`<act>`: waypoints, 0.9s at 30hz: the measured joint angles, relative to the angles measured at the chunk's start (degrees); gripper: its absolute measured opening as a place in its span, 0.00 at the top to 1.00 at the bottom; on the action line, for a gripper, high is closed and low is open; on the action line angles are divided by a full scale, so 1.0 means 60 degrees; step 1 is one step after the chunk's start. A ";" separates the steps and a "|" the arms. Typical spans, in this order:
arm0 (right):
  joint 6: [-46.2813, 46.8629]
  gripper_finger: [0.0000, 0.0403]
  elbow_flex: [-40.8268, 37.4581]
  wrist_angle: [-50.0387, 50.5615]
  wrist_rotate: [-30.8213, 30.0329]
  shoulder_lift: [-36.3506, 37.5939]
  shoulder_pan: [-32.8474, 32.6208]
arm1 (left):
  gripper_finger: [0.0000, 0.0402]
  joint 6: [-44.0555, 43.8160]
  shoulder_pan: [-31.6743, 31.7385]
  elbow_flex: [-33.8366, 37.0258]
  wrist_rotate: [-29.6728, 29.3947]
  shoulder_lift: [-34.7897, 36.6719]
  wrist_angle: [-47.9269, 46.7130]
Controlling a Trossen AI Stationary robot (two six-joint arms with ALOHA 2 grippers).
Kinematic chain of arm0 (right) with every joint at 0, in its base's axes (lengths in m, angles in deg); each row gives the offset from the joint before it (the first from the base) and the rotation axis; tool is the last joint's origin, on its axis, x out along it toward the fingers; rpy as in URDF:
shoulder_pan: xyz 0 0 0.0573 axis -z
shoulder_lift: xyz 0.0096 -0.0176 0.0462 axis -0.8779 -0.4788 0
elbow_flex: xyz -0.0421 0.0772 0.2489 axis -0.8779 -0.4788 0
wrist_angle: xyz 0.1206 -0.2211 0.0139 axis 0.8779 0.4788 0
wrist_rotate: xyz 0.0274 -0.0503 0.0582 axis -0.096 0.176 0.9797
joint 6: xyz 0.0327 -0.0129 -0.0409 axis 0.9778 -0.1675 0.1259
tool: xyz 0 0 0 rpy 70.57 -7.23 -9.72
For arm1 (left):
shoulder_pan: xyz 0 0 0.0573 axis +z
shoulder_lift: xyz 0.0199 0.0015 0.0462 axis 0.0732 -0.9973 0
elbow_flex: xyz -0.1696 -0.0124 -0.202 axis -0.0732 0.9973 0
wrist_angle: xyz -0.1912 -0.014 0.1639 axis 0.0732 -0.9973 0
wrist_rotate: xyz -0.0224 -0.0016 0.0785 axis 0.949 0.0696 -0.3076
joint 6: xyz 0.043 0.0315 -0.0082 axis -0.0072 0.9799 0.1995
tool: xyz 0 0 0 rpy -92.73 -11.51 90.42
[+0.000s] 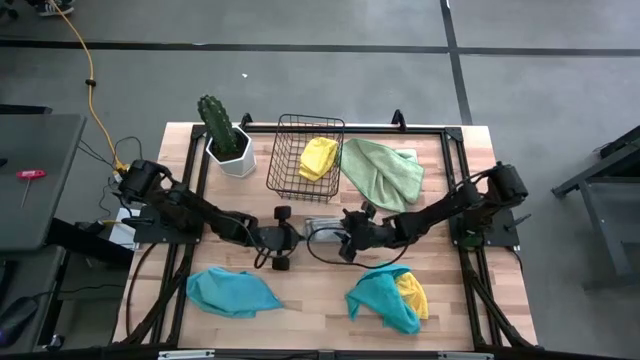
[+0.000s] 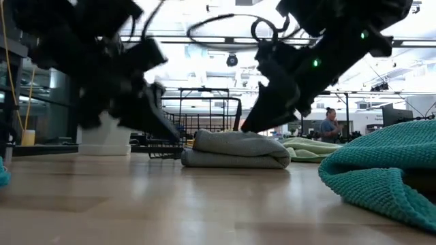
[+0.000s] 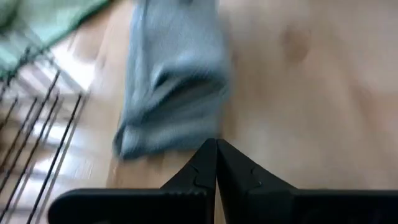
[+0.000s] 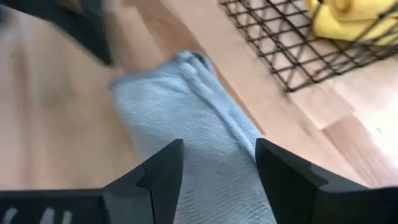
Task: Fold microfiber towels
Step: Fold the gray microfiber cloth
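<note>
Grey towel (image 1: 322, 230), folded, lies on the bench (image 1: 300, 300) between both grippers: left gripper (image 3: 216, 163) fingers pressed together just beside it, right gripper (image 4: 217, 163) fingers spread apart above it

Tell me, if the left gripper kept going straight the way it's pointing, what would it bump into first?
Probably the folded grey towel. In the left wrist view the left gripper has its fingers shut together, pointing right at the towel's near end, with only bare table between. Exactly how far apart they are is hard to judge.
</note>
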 joint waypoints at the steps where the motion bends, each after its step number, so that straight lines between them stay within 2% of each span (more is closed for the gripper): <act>1: 0.0004 0.52 0.0000 -0.0047 -0.0195 -0.0124 -0.0011 | 1.00 -0.0001 -0.0082 -0.0058 -0.0035 0.0161 -0.0008; 6: 0.0019 0.52 -0.0004 -0.0468 -0.0224 -0.0783 0.0124 | 1.00 0.0302 -0.0270 -0.0546 -0.0545 0.0564 0.0025; 11: -0.0057 0.52 -0.0004 -0.0967 -0.0204 -0.1226 0.0135 | 1.00 0.1050 0.0196 -0.1176 -0.0820 0.0263 0.0189; 23: -0.0259 0.52 -0.0004 -0.1082 -0.0190 -0.1173 0.0113 | 1.00 0.1171 0.1553 -0.1482 0.0995 -0.1746 0.1060; 27: -0.0275 0.52 -0.0004 -0.0986 -0.0183 -0.1173 0.0113 | 1.00 0.1173 0.1599 -0.1482 0.0901 -0.1846 0.0490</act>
